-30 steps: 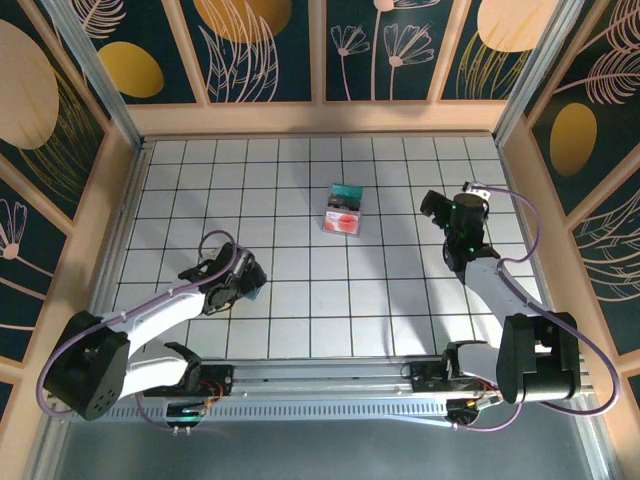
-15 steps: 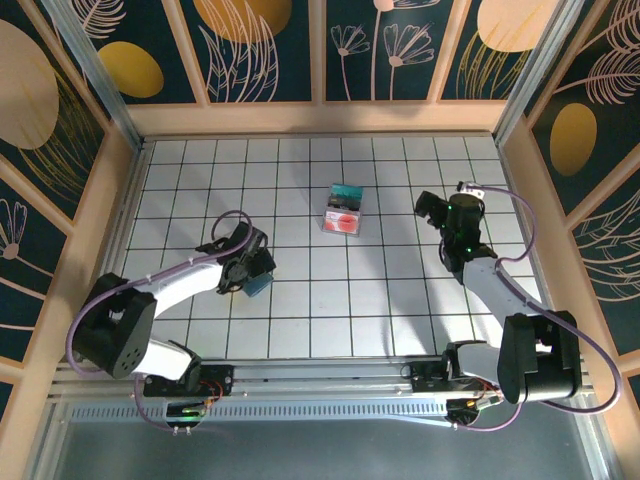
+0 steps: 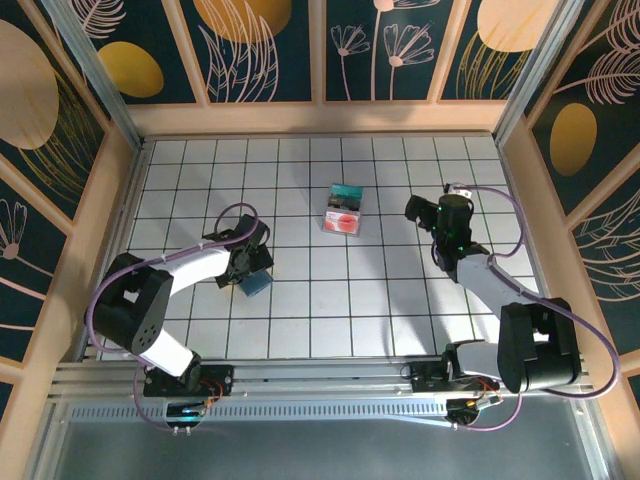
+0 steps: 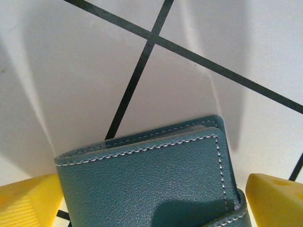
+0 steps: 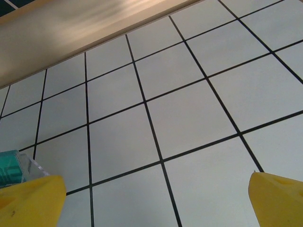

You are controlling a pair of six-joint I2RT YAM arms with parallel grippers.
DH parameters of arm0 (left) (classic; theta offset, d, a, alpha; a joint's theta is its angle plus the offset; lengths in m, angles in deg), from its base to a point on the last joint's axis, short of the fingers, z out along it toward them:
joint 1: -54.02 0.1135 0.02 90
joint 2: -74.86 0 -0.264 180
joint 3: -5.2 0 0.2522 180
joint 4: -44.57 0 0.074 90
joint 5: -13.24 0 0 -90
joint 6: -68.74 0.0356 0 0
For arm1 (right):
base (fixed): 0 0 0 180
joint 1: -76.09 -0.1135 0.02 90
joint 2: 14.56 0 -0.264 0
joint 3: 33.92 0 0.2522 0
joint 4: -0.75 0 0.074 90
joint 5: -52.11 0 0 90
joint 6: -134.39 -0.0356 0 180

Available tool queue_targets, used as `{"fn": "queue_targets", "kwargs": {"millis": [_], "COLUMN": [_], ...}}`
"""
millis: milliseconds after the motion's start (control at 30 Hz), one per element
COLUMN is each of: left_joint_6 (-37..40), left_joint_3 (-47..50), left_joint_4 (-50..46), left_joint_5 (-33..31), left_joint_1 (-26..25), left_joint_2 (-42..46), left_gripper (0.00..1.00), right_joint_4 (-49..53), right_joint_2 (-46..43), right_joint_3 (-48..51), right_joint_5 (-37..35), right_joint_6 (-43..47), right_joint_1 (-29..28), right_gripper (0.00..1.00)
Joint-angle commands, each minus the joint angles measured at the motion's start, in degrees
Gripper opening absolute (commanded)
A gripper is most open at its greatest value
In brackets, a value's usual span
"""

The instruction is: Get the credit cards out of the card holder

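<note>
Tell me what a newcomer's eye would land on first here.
The slate-blue card holder lies on the tiled floor between the yellow fingers of the open left gripper, left of centre. A small clear plastic case, teal and pink-red inside, lies apart near the middle, with the open right gripper to its right.

The top external camera sits high above and behind the arm bases (image 3: 445,375) and looks steeply down on the whole white tiled table (image 3: 330,295), far enough off to take in the painted walls (image 3: 270,50). The left wrist camera looks down from very close at the card holder (image 4: 147,184) between its own yellow fingertips (image 4: 28,203); the overhead view shows that card holder (image 3: 257,283) small. The right wrist camera sits low and looks slantwise across the tiles toward a wooden wall base (image 5: 94,28), catching at its left edge a teal corner of the clear plastic case; from above, that case lies mid-table.
</note>
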State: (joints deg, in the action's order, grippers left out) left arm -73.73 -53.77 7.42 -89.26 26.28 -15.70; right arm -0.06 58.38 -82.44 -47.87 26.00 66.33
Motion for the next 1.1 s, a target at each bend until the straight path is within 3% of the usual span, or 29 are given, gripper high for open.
{"fn": "queue_targets", "kwargs": {"millis": [0, 267, 400, 600, 867, 1067], "left_joint_6": [2.0, 0.5, -0.4, -1.6, -1.7, -1.3], "left_joint_3": [-1.2, 0.8, 1.4, 1.0, -1.4, -3.7], "left_joint_4": [-1.2, 1.6, 3.8, 7.4, 11.9, 14.1], "left_joint_5": [-1.3, 3.1, 4.8, 8.1, 14.6, 17.2], "left_joint_1": [0.3, 0.2, 0.2, 0.2, 0.3, 0.2], "left_joint_2": [-1.9, 0.5, 2.3, 4.5, 5.3, 5.5], "left_gripper": [0.99, 0.73, 0.68, 0.64, 0.64, 0.65], "right_joint_4": [-1.7, -1.3, -0.3, -1.1, -10.2, -15.5], "right_joint_2": [0.8, -0.1, -0.2, -0.3, 2.0, 6.2], "right_joint_3": [-1.4, -1.5, -2.0, -0.6, 1.8, -0.2], "right_joint_5": [0.0, -0.7, 0.8, 10.9, 23.9, 27.2], "right_joint_6": [0.5, -0.3, -2.3, -7.2, -12.6, -14.4], "right_joint_1": [-0.7, -1.2, -1.3, -3.7, -16.3, -27.7], "right_gripper": [0.99, 0.99, 0.99, 0.99, 0.98, 0.91]}}
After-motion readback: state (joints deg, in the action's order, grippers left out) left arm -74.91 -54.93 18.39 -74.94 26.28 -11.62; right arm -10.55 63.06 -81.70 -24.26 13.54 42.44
